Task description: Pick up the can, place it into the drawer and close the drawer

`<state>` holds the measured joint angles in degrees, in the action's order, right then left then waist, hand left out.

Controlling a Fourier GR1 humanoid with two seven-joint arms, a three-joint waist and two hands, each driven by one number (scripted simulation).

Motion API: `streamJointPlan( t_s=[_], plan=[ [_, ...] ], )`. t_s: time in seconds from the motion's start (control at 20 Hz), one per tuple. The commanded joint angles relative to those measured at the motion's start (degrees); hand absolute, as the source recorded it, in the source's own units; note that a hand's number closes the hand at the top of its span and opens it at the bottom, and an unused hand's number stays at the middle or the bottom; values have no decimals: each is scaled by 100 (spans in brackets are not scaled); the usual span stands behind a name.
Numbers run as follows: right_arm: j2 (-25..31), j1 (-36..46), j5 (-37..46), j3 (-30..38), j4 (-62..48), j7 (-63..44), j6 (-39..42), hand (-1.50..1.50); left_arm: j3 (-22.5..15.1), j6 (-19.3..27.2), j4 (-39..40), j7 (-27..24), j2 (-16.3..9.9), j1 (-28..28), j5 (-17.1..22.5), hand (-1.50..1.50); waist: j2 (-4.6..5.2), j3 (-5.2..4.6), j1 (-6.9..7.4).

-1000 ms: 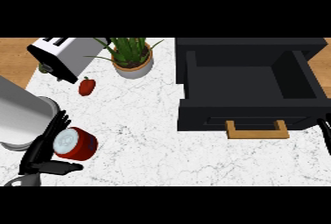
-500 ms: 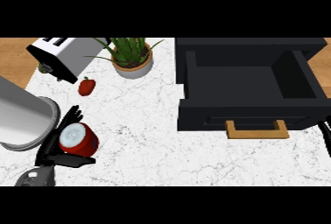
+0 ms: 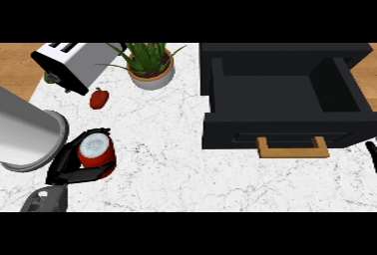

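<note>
The red can [image 3: 96, 153] with its silver top stands tilted at the counter's left. My left hand [image 3: 68, 167] is curled round it, fingers below and behind, with the grey forearm [image 3: 26, 135] running off the bottom edge. The black drawer [image 3: 283, 94] is pulled open at the right, its inside bare, its wooden handle [image 3: 292, 148] facing me. Only a thin black sliver of my right hand [image 3: 372, 153] shows at the right edge, just right of the drawer's front.
A white toaster [image 3: 68, 64] sits at the back left, a potted plant [image 3: 151, 67] beside it, and a small red pepper [image 3: 98, 98] lies between them and the can. White marble counter [image 3: 169, 164] stretches between the can and the drawer.
The left hand has closed round the can, and the can has shifted slightly up and to the right with it. The drawer has not moved.
</note>
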<state>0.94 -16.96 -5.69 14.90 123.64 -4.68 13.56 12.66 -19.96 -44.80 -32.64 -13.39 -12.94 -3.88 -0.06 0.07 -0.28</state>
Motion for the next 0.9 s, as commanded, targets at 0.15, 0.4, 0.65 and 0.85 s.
streamJointPlan(
  t_s=[0.15, 0.4, 0.65, 0.85],
  plan=[
    [-66, -21, -30, 19, 318, -279, -13, -150, -145, -302, -786, 675, 246, 135, 405, 150, -2, -6, 14],
    [-13, -110, -63, -16, 541, -445, -80, -150, -157, -451, -839, 581, 243, 21, 538, 150, 1, -8, -1],
    [-88, 0, 116, -219, 265, -144, -251, -150, 177, 864, -1473, 1169, 765, -16, 703, 150, -3, -6, 18],
    [-53, -192, -34, -4, 385, -122, -52, -150, 331, 1458, -1969, 1460, 913, 150, 811, 150, -7, -5, 17]
  ],
)
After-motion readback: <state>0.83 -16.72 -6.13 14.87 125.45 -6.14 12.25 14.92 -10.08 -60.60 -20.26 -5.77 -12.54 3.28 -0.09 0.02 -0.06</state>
